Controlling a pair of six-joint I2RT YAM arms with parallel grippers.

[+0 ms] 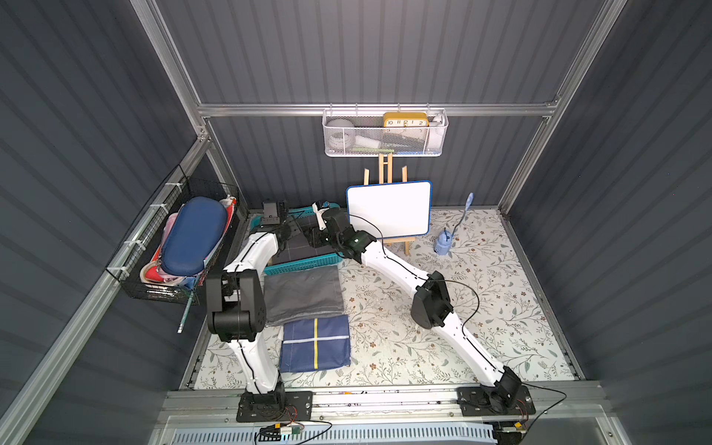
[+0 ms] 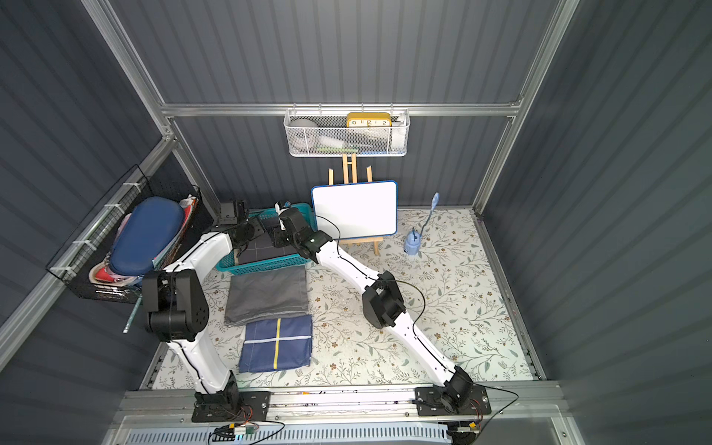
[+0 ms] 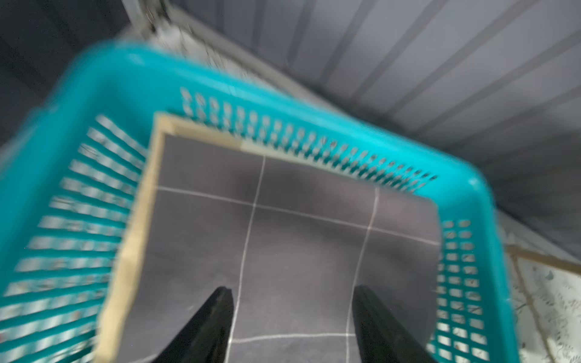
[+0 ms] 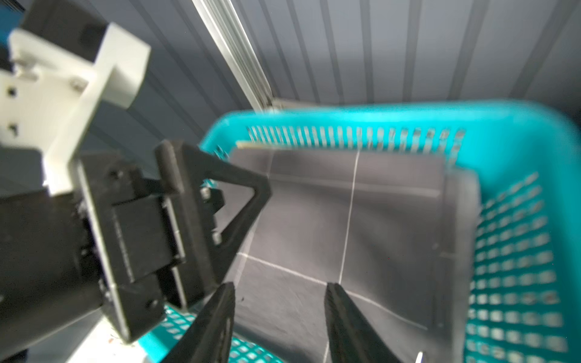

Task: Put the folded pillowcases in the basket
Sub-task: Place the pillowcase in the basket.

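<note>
- In both top views, the teal rectangular plastic basket with lattice sides (image 1: 304,266) (image 2: 266,266) stands at the far left of the floral-patterned table (image 1: 501,308).
- The folded dark grey pillowcase with thin white grid lines (image 1: 293,250) lies flat inside the basket.
- The left gripper (image 1: 287,233) and the right gripper (image 1: 316,240) both reach over the basket. Their jaws are too small to read in these views.
- A folded plain grey cloth (image 1: 304,294) lies on the table just in front of the basket. A folded navy cloth with a yellow stripe and a white stripe (image 1: 316,343) lies nearer still, touching the grey cloth's edge.
- The left wrist view is blurred. The left gripper (image 3: 291,289) has its two black fingers spread apart with nothing between them, released above the pillowcase (image 3: 298,226). The pillowcase covers the basket (image 3: 283,107) floor, with a beige strip (image 3: 132,251) along two of its edges.
- In the right wrist view, the right gripper (image 4: 281,286) also stands released, fingers parted and empty, over the pillowcase (image 4: 377,220) in the basket (image 4: 518,132). The left gripper's black body is close beside it.
</note>
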